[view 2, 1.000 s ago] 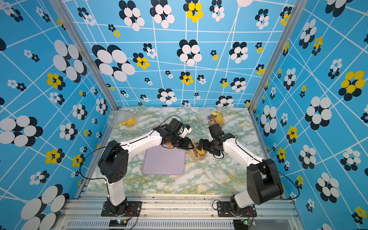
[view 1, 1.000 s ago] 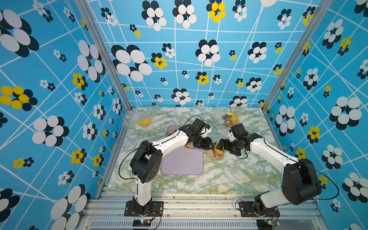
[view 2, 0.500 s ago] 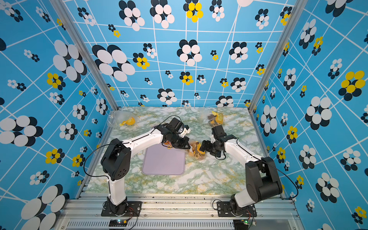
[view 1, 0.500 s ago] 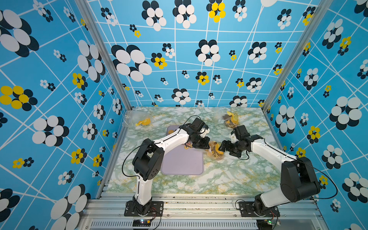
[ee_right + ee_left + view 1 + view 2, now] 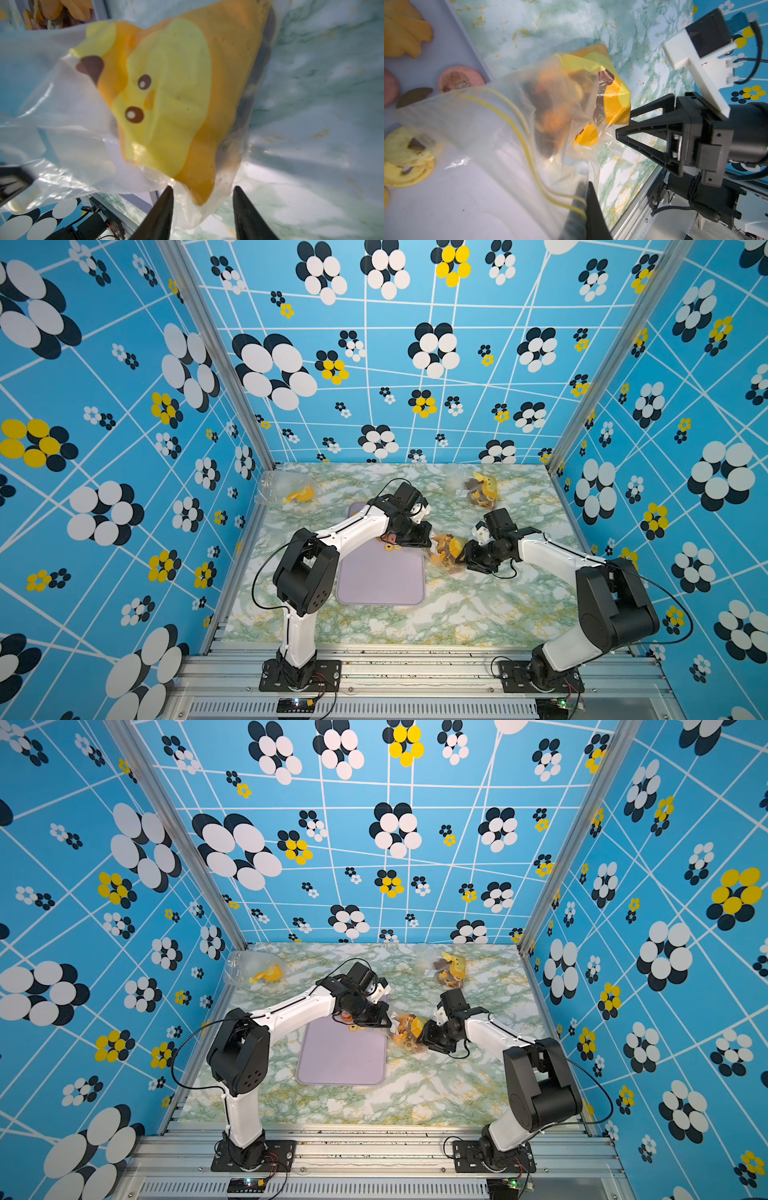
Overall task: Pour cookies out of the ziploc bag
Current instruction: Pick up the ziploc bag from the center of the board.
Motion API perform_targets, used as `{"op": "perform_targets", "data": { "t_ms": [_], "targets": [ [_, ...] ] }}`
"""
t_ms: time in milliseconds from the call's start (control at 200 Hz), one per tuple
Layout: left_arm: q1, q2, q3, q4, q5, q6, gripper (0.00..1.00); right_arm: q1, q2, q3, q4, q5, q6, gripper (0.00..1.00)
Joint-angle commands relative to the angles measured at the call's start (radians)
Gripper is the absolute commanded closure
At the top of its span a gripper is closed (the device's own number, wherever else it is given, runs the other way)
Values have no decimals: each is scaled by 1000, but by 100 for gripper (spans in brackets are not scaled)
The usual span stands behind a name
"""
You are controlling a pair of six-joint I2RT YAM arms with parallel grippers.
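Pinching the zip edge of the ziploc bag (image 5: 500,133), the left gripper (image 5: 419,539) is clenched on it, the bag's mouth lying across the rim of the lilac tray (image 5: 467,207). The right gripper (image 5: 202,191) stands parted, its fingers (image 5: 164,212) straddling the bag's bottom corner. Most cookies (image 5: 552,118) bunch inside the bag just ahead of those fingers; a few lie on the tray. Bare marble table (image 5: 322,104) flanks the right gripper

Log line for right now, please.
left pincer: shut on bag mouth | right pincer: open, astride bag bottom | cookies: some on tray, others in bag
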Motion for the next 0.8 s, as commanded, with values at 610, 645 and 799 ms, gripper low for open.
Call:
{"op": "perform_targets", "data": {
  "t_ms": [610, 645, 799],
  "targets": [
    [91, -21, 60, -56, 15, 33, 100, 5, -18, 260, -153, -92, 42, 100],
    [99, -22, 70, -63, 23, 40, 100, 6, -16, 287, -180, -91, 36, 100],
    [129, -27, 96, -86, 43, 50, 100, 17, -5, 373, -245, -98, 32, 100]
  ]
}}
